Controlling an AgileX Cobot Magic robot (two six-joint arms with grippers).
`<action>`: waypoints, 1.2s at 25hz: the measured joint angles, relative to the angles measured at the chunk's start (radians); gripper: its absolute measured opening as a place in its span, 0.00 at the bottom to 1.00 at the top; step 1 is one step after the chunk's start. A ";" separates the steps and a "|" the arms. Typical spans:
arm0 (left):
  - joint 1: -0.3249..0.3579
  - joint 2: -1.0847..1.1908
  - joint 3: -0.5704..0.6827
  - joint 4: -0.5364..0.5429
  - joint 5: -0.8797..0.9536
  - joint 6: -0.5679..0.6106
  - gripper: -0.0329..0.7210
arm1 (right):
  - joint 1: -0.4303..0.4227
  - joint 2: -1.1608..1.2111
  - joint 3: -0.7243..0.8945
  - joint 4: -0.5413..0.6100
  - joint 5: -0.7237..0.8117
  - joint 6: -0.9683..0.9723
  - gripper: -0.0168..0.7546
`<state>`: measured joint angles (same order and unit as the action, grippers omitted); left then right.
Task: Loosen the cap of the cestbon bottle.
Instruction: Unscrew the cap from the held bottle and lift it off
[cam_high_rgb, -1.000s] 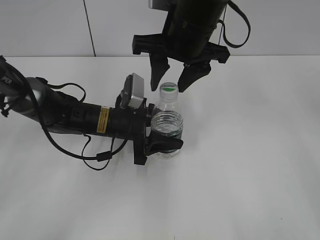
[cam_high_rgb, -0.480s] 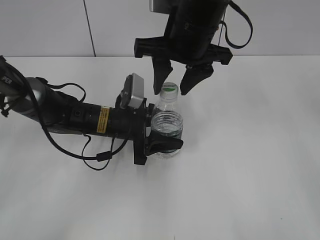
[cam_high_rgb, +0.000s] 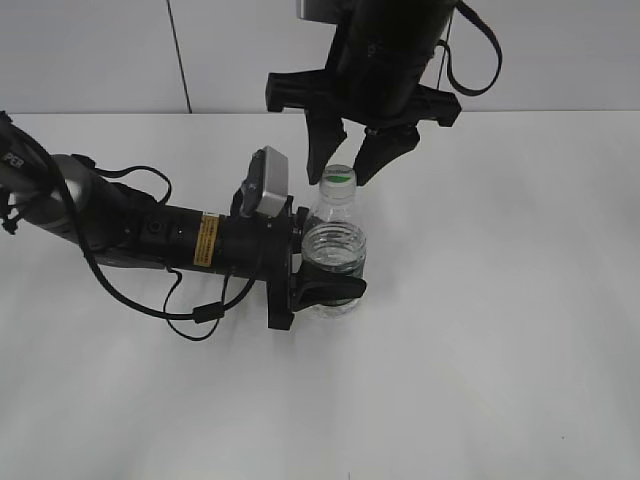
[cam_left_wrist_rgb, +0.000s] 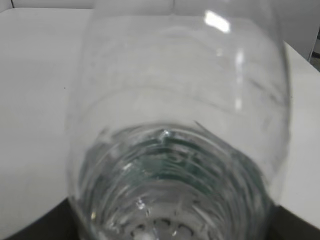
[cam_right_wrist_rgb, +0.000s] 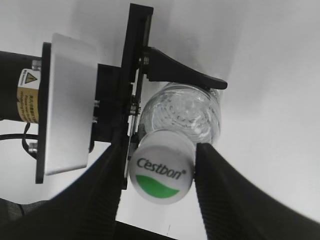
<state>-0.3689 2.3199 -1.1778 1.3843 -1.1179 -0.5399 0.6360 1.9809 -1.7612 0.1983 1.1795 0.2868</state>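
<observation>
my left pincer (cam_high_rgb: 335, 290) clamps the cestbon bottle (cam_high_rgb: 334, 250) upright on the table (cam_high_rgb: 500, 330). my right pincer (cam_right_wrist_rgb: 159, 172), part open, straddles the cap (cam_right_wrist_rgb: 161, 171); firm contact unclear. cap seated; twisting remains, i judge.

A lab-like test bench: bare white table (cam_high_rgb: 480, 350), plain panelled wall (cam_high_rgb: 100, 50).

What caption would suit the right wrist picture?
Right gripper straddling the white cap of the cestbon bottle, held by the left gripper.
</observation>
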 joint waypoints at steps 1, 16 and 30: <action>0.000 0.000 0.000 0.000 0.000 0.000 0.58 | 0.000 0.000 0.000 0.000 -0.001 0.000 0.50; 0.000 0.000 0.000 0.000 0.000 0.000 0.58 | 0.000 0.020 -0.001 0.001 0.008 -0.008 0.49; -0.003 0.000 0.000 -0.001 0.009 0.000 0.58 | 0.000 0.020 -0.006 -0.015 0.023 -0.041 0.42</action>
<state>-0.3718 2.3199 -1.1778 1.3834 -1.1088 -0.5399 0.6360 2.0012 -1.7667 0.1838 1.2027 0.2461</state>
